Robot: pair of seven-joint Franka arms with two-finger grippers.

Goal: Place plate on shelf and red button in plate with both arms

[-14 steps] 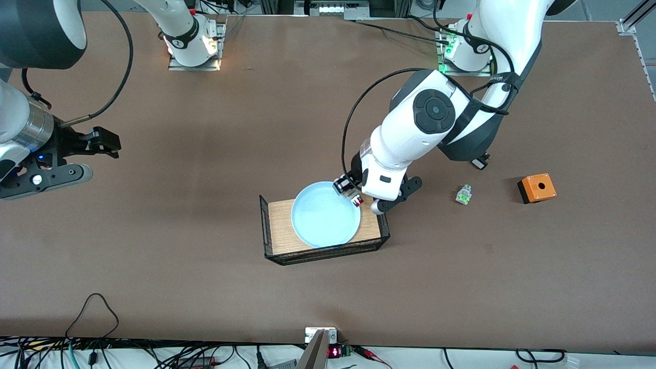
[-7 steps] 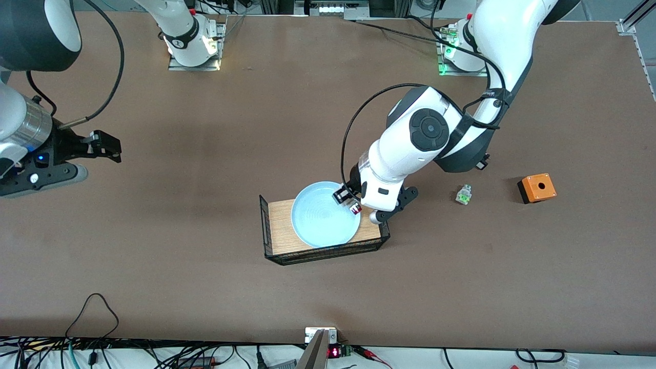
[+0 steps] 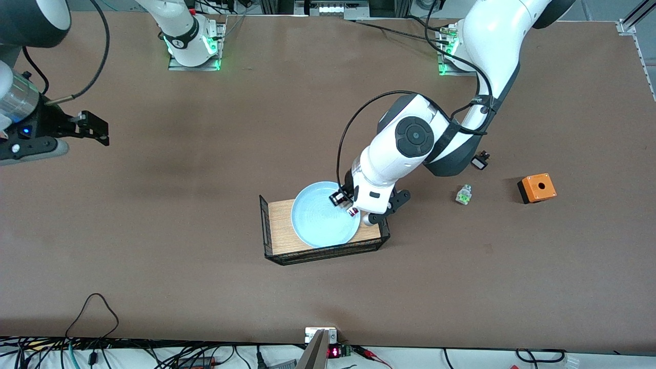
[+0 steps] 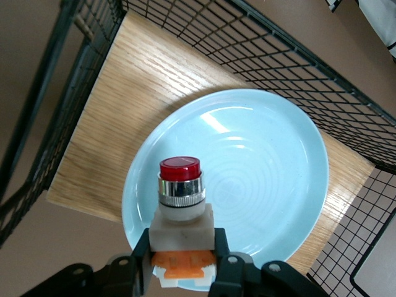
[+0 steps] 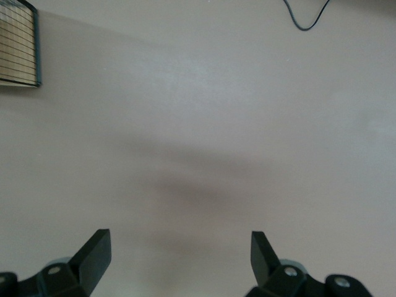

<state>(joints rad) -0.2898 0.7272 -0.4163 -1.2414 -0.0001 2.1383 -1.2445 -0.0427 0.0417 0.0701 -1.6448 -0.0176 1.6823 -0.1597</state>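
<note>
The pale blue plate [image 3: 323,225] lies on the wooden floor of a black wire basket [image 3: 265,225] in the middle of the table. My left gripper [image 3: 346,204] hangs over the plate's edge toward the left arm's end, shut on the red button [image 3: 353,210]. In the left wrist view the red button [image 4: 180,186] stands upright between the fingers, dark red cap toward the plate [image 4: 260,179], white body gripped, orange block below. My right gripper [image 3: 99,132] waits open over bare table at the right arm's end; its view shows the right gripper [image 5: 179,247] holding nothing.
A green-capped button [image 3: 464,195] and an orange box with a hole [image 3: 536,187] stand on the table toward the left arm's end. A small black part [image 3: 479,162] lies near them. Cables run along the table's front edge. The basket's corner [image 5: 18,49] shows in the right wrist view.
My left gripper has lowered the red button a little toward the plate. The right arm has drawn back toward its end of the table.
</note>
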